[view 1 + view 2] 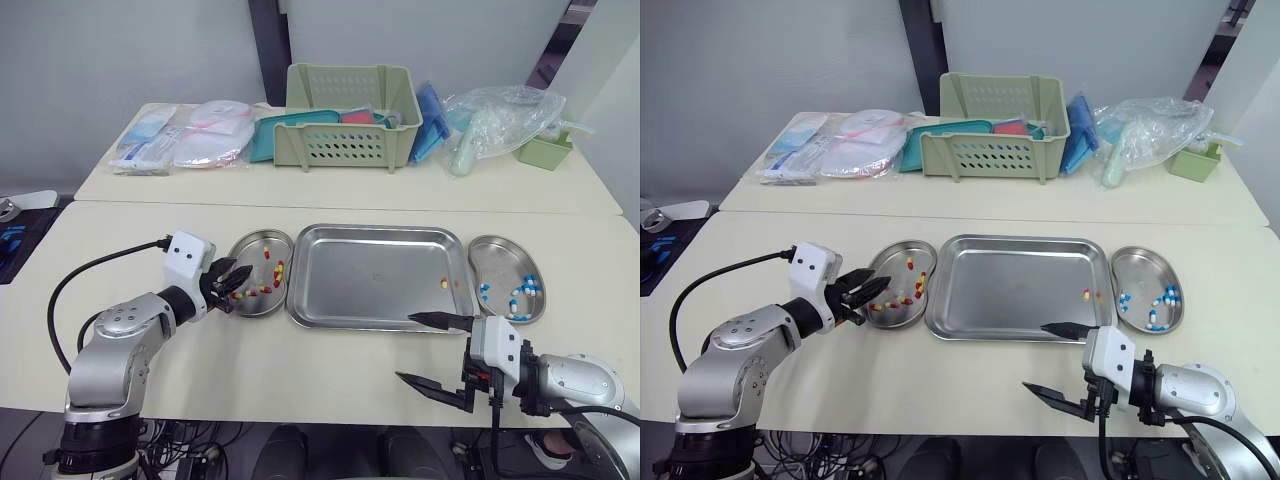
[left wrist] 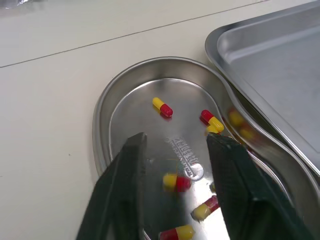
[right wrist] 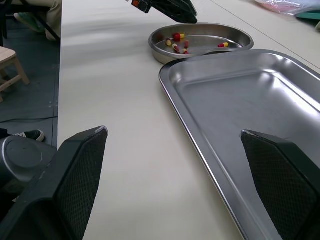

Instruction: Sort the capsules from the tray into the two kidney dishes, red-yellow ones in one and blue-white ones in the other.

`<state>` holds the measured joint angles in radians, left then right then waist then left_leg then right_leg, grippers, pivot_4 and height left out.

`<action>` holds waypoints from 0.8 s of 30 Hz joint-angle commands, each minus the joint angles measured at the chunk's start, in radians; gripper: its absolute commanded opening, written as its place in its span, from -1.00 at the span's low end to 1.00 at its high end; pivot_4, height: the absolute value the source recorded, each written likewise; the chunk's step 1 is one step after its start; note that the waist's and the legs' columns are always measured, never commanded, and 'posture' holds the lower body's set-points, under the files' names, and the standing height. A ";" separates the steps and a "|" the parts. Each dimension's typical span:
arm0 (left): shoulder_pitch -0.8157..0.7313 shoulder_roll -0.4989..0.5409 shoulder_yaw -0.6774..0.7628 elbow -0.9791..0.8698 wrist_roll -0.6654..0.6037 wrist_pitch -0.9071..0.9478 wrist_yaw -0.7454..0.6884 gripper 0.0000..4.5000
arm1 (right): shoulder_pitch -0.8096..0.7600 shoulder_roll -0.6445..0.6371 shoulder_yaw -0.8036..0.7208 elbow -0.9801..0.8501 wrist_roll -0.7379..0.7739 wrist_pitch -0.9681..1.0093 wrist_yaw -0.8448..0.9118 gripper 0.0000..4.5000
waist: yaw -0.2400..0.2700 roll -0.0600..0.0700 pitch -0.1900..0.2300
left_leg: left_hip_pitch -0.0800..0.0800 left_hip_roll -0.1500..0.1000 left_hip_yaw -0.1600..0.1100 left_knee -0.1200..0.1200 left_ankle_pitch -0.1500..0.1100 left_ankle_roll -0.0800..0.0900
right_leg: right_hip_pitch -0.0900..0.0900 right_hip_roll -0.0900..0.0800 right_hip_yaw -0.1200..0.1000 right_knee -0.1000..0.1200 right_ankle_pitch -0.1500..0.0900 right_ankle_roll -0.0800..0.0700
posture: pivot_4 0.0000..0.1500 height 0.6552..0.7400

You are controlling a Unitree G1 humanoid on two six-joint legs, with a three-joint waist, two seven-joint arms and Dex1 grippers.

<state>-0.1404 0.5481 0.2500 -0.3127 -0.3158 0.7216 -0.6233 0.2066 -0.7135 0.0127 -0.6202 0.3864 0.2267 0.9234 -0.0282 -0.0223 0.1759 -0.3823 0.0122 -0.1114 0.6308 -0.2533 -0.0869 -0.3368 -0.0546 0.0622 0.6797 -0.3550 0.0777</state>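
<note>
At the near edge of the table, the right gripper (image 1: 406, 347) is spread wide and holds nothing. One fingertip lies over the near rim of the steel tray (image 1: 360, 262) and the other over bare tabletop. Further back on the left, the left gripper (image 1: 237, 281) hangs over the near part of the left kidney dish (image 1: 252, 242). Its fingers (image 2: 131, 165) are parted and empty, with red-yellow capsules (image 2: 162, 107) scattered in the dish beneath them. In the tray, between the two dishes, one red-yellow capsule (image 1: 444, 284) lies near the right wall. Just beside the tray on the right, the right kidney dish (image 1: 500, 256) holds blue-white capsules (image 1: 521, 296). On the far table stand a green basket (image 1: 350, 125), sealed packets (image 1: 185, 135), a clear plastic bag (image 1: 505, 115) and a small green box (image 1: 545, 153).
</note>
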 commanded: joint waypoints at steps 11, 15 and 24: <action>0.069 0.101 0.135 -0.099 -0.175 -0.023 -0.093 0.96 | -0.011 0.013 -0.027 -0.023 0.007 0.004 -0.037 1.00 | -0.002 0.000 0.000 | 0.000 0.000 0.000 0.000 0.000 0.000 | 0.000 0.000 0.000 0.000 0.000 0.000 | 1.00 0.98; 0.139 0.144 0.252 -0.035 -0.183 -0.110 -0.142 0.96 | 0.029 0.037 -0.131 -0.023 -0.004 -0.010 -0.107 1.00 | -0.003 0.000 0.000 | 0.000 0.001 0.000 -0.001 0.000 0.000 | -0.001 0.000 0.000 0.000 0.000 0.000 | 1.00 0.98; 0.322 0.162 0.413 0.240 -0.113 -0.331 -0.161 0.96 | 0.250 0.009 -0.403 0.078 -0.023 -0.116 -0.058 1.00 | -0.002 -0.001 0.000 | 0.000 0.000 0.001 -0.001 0.000 0.000 | 0.000 0.000 0.001 -0.001 0.000 0.000 | 1.00 0.98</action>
<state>0.1637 0.7038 0.6177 -0.1015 -0.4428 0.4456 -0.7772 0.4437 -0.6913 -0.3224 -0.5567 0.3704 0.1582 0.8459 -0.0299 -0.0228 0.1759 -0.3816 0.0126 -0.1097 0.6296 -0.2534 -0.0868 -0.3369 -0.0547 0.0631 0.6793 -0.3550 0.0775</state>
